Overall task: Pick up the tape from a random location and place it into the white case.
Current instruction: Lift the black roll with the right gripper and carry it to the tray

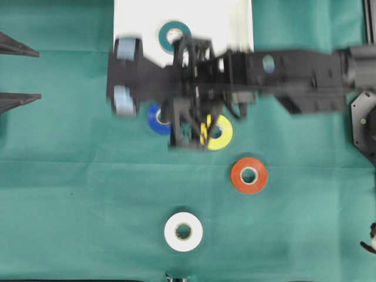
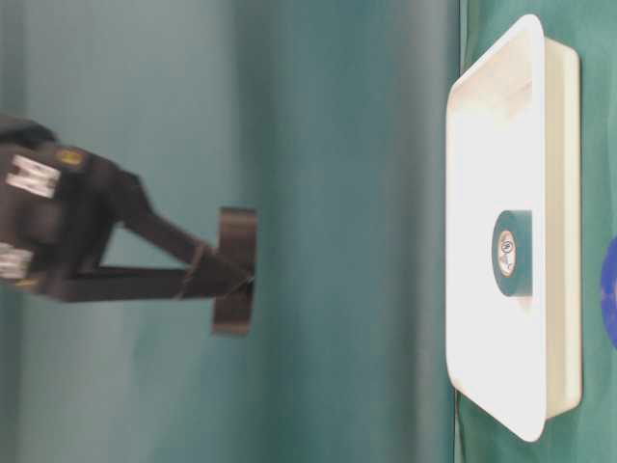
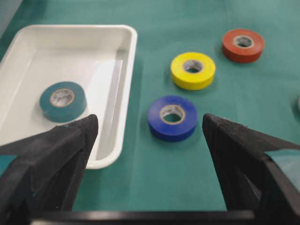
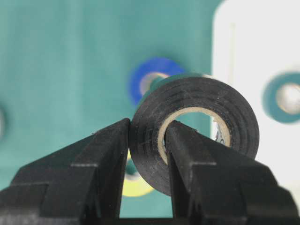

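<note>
Tape, a black roll [image 4: 194,133], hangs in the air, pinched through its wall by the right gripper [image 4: 147,140] just short of the white case [image 3: 70,37]. Left gripper [image 3: 150,136] gapes wide, holding nothing, well away from the blue roll [image 3: 172,118].

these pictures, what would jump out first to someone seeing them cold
The right gripper stands out first: it is shut on a black tape roll, one finger through the core, carried in the air above the cloth. Next comes the white case at the table's far edge, with a teal tape roll lying flat inside. Blue, yellow, red and white rolls lie loose on the green cloth.
</note>
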